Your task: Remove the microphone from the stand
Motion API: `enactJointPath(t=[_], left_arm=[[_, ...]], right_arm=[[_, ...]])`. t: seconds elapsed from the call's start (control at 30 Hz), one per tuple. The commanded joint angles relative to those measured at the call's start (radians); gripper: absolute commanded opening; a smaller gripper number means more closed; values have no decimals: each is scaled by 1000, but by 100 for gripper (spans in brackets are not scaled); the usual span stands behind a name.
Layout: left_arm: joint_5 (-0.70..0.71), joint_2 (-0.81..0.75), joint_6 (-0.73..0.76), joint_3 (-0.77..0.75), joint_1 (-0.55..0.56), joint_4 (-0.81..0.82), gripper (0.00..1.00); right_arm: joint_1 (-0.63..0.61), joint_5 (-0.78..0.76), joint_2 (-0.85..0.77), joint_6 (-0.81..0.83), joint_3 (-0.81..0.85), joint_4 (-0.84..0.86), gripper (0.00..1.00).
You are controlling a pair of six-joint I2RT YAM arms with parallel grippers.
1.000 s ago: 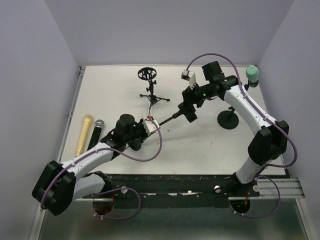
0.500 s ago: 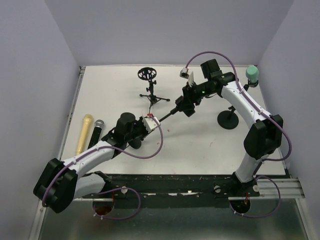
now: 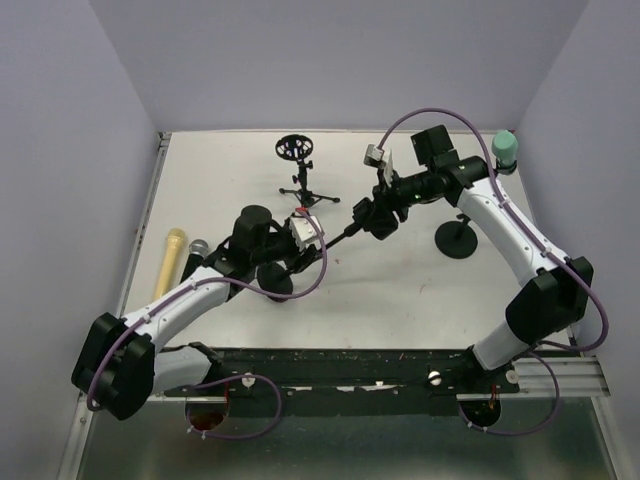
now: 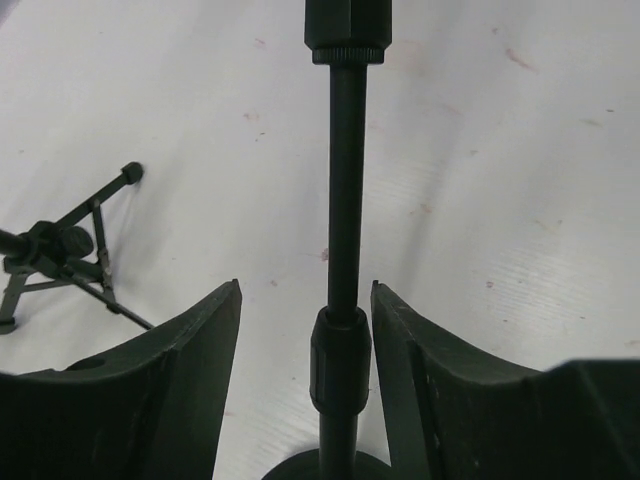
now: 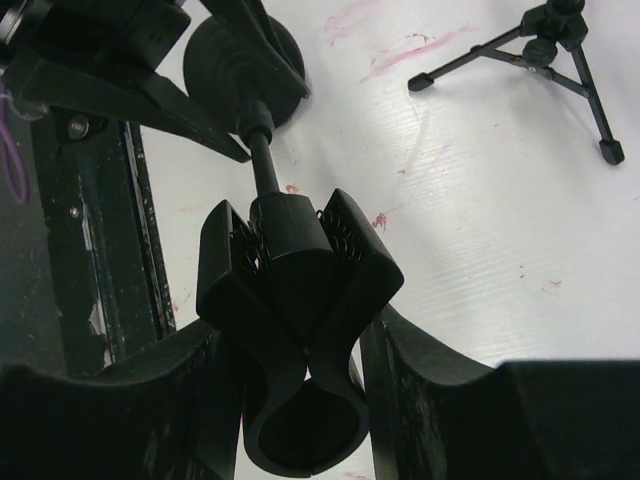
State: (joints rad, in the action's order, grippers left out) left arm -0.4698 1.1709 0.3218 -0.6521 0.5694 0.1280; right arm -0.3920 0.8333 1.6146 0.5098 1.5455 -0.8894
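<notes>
A black stand with a round base (image 3: 274,284) leans across the table, its pole (image 4: 345,180) running up to an empty spring clip (image 5: 300,280). My left gripper (image 3: 298,258) is open around the lower pole, its fingers (image 4: 190,380) on either side of the collar with gaps. My right gripper (image 3: 376,218) is shut on the clip. A teal-headed microphone (image 3: 505,148) stands at the back right above a second round base (image 3: 457,241); my right arm hides its pole. A yellow microphone (image 3: 168,265) and a black one with a silver head (image 3: 192,256) lie at the left.
A small tripod (image 3: 305,195) with a ring mount (image 3: 294,148) stands at the back middle; it also shows in the left wrist view (image 4: 70,270) and the right wrist view (image 5: 560,40). The black front rail (image 3: 380,360) runs along the near edge.
My left wrist has moved up and back along the pole, uncovering the round base. My right arm has swung its elbow right while the clip stays near the same spot.
</notes>
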Motion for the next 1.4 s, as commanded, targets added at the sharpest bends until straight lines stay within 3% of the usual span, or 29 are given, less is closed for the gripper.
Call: enactJointPath(t=[0.0,0.23,0.27,0.37,0.4,0.43,0.47,0.6,0.67,0.7,0.8,0.9,0.97,1.07,1.23,1.37], left_arm=[[-300,50,-20,-75,-26,-126,62],[-398,176,37,-187,-54,-274,52],[-405,187,40,-201,-55,-283,46],[-399,205,37,-230,-51,-284,11],[-371,199,31,-228,-46,-271,7],[-324,185,31,-218,-34,-248,0],[-243,167,13,-196,-20,-210,0],[502,43,-208,-40,67,163,0],[655,52,-246,-43,96,185,0],[657,62,-269,-59,101,158,0],[594,110,-351,-113,103,50,0],[510,122,-369,-147,103,-17,1],[380,118,-327,-167,96,-63,33],[171,127,-213,-216,77,-177,50],[-315,185,-156,-325,-64,-350,54],[-441,226,-16,-379,-117,-468,53]], right_arm=[[-7,35,-90,88,-31,12,1],[-16,21,-111,165,10,-19,1],[-18,20,-116,167,7,-16,1],[-16,7,-128,122,-5,10,1],[-18,-5,-130,84,-1,27,1],[-16,-20,-128,22,2,42,1],[-16,-48,-125,-50,14,62,1],[-18,-137,-61,-373,111,28,1],[-18,-132,0,-497,174,-40,1],[-16,-120,36,-546,201,-77,1],[-16,-77,73,-580,219,-112,1],[-18,-98,50,-486,211,-79,1],[-18,-97,35,-398,200,-71,1],[-16,-63,-13,-308,131,-14,1],[-18,-17,-111,-112,19,75,1],[-18,-20,-127,37,14,61,1]])
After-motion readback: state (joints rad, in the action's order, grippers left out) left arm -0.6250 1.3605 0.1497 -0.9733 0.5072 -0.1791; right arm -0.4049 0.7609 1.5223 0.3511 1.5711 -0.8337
